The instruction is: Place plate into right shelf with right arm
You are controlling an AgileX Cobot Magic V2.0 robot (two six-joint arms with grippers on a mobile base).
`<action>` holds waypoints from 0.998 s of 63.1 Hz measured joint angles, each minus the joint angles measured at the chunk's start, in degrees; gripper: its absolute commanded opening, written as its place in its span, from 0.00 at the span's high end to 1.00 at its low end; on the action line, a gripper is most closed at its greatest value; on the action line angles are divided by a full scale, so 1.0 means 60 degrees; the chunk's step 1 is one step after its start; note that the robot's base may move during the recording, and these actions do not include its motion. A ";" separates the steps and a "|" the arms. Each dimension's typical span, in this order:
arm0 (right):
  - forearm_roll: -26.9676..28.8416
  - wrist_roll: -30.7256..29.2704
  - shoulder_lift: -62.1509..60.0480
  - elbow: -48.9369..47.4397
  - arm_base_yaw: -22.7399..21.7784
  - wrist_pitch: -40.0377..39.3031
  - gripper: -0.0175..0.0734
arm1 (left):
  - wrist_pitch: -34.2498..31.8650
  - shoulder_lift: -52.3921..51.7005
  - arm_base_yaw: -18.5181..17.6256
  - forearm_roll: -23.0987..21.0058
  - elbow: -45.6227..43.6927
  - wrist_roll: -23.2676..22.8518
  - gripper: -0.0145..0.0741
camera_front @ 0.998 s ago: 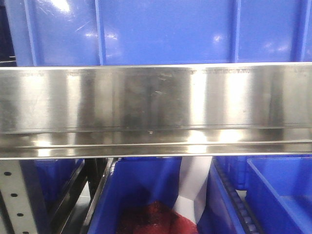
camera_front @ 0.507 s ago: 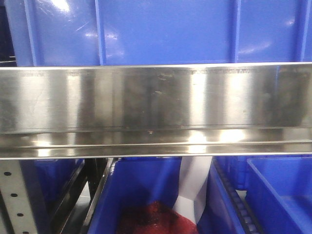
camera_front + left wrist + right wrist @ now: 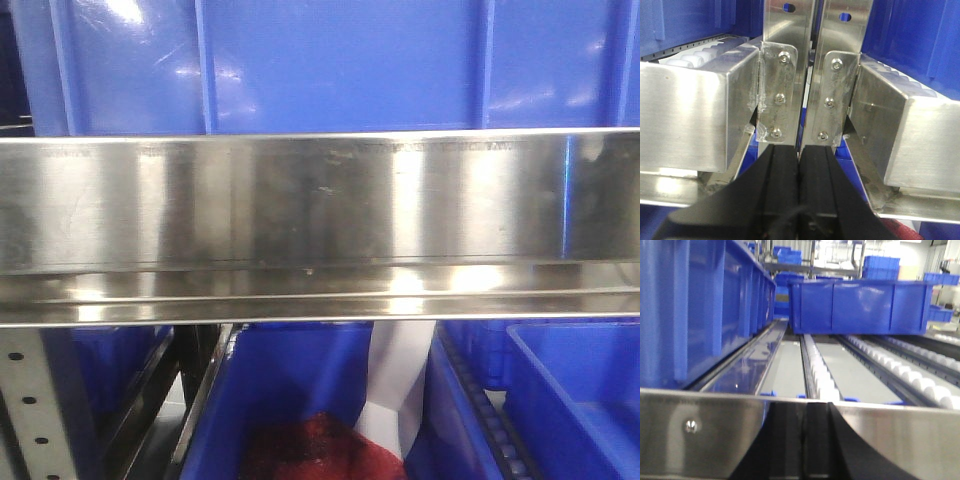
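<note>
The plate is not in any view. The right shelf's broad steel rail [image 3: 320,200] fills the front view, with blue bins above and below it. In the right wrist view my right gripper [image 3: 802,407] is shut, its black fingers pressed together with nothing seen between them. It sits just at the shelf's front rail [image 3: 700,430] and looks along the roller lanes [image 3: 820,375]. In the left wrist view my left gripper [image 3: 800,150] is shut and empty, just in front of two steel uprights [image 3: 787,75].
A large blue bin [image 3: 860,307] stands across the roller lanes at the back, and another blue bin [image 3: 700,305] lines the left side. In the front view a lower blue bin holds something red [image 3: 310,450]. A perforated grey upright [image 3: 30,410] is at the lower left.
Reflections on the right part of the steel rail have shifted slightly. Nothing else has visibly moved.
</note>
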 measured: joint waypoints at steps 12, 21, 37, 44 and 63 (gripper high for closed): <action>-0.0021 0.0004 0.0000 0.0000 0.0000 0.0254 0.75 | 0.0000 0.0000 0.0000 0.0000 0.0000 0.0000 0.89; -0.0021 0.0021 0.0000 0.0000 0.0000 0.0254 0.75 | 0.0000 0.0000 0.0000 0.0000 0.0000 0.0000 0.89; -0.0021 0.0141 0.0000 0.0000 0.0000 0.0254 0.75 | 0.0000 0.0000 0.0000 0.0000 0.0000 0.0000 0.89; -0.0021 0.0141 0.0000 0.0000 0.0000 0.0263 0.75 | 0.0000 0.0000 0.0000 0.0000 0.0000 0.0000 0.89; -0.0021 0.0164 0.0000 0.0000 0.0000 0.0523 0.75 | 0.0000 0.0000 0.0000 0.0000 0.0000 0.0000 0.89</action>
